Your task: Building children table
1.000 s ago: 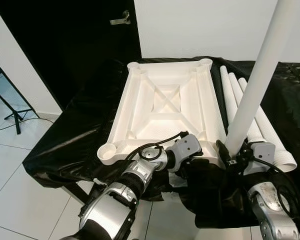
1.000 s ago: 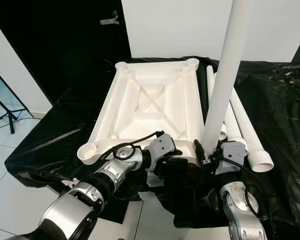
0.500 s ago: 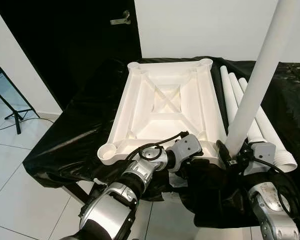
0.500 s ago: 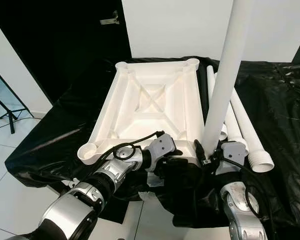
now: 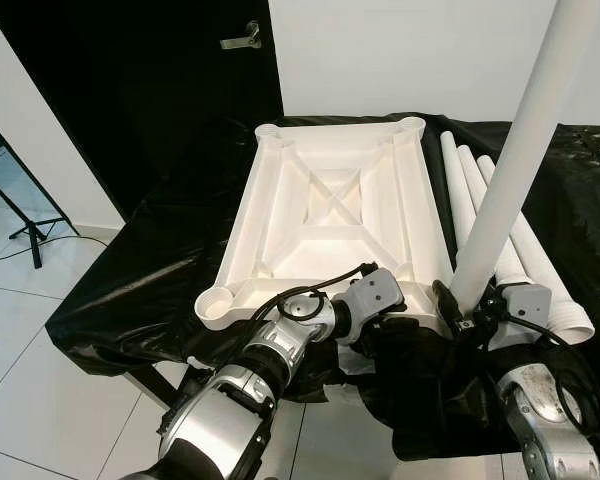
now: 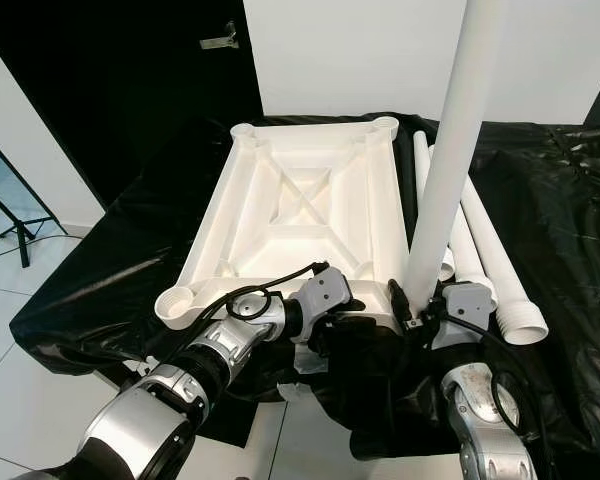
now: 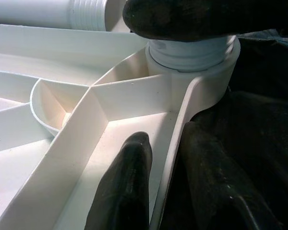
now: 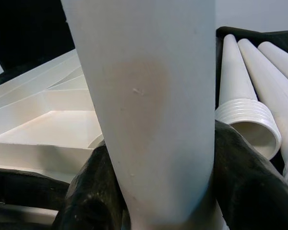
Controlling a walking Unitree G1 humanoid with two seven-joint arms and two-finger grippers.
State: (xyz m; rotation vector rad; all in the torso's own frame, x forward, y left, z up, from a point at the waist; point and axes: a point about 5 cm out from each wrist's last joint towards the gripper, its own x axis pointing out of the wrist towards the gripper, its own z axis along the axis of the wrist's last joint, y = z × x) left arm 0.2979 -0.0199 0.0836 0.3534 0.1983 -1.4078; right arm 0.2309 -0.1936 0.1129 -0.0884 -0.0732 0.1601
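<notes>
Left eye view: at lower right, the right claw (image 5: 467, 308) is clamped on an upright white leg (image 5: 510, 165), its foot at the near right corner socket of the overturned tabletop (image 5: 330, 215). At lower centre, the left claw (image 7: 156, 179) pinches the tabletop's near rim. Behind, at right, spare legs (image 5: 470, 195) lie on the black-draped desk (image 5: 140, 270).

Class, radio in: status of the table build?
Right gripper shut on upright leg, seated in corner socket. Left gripper clamps tabletop rim. Spare legs beside.
</notes>
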